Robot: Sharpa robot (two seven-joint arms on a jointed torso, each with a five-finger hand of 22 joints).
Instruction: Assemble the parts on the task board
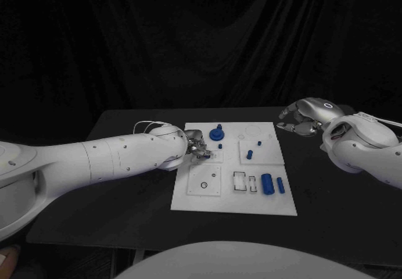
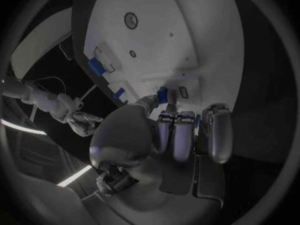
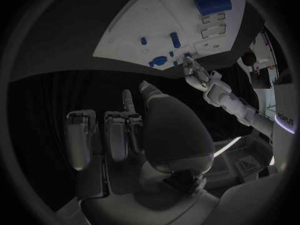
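Two hands in play, and only one is working. Left hand (image 1: 194, 146) sits over the board's (image 1: 189, 200) left edge, fingers (image 2: 177, 135) curled in, and the wrist view catches a small blue part (image 2: 162, 95) at the fingertips, right by a square socket (image 2: 183, 92). Looks pinched, thumb against a finger, though the grip itself is half hidden. Right hand (image 1: 300, 119) hangs off the board's far right corner, well apart from the parts, fingers loosely curled, holding nothing.

My read: an insertion is under way at the board's left side. To do it well, keep the part square to its socket, come down straight, and let go only once it seats. A small piece in a pinch can twist, so slow and steady pressure beats a shove.

On the board, a round blue knob (image 1: 217, 134) stands upright near the far edge. A short blue peg (image 1: 250, 154) and a smaller one (image 1: 261, 143) stand in the middle. Towards the near right, a fat blue cylinder (image 1: 267, 183) lies beside a thinner bar (image 1: 280, 185), next to rectangular slots (image 1: 240, 181). A round hole (image 1: 204, 185) shows near left. Parts look like smooth hard plastic; the board is flat, matte white, on a black table (image 1: 125, 203).
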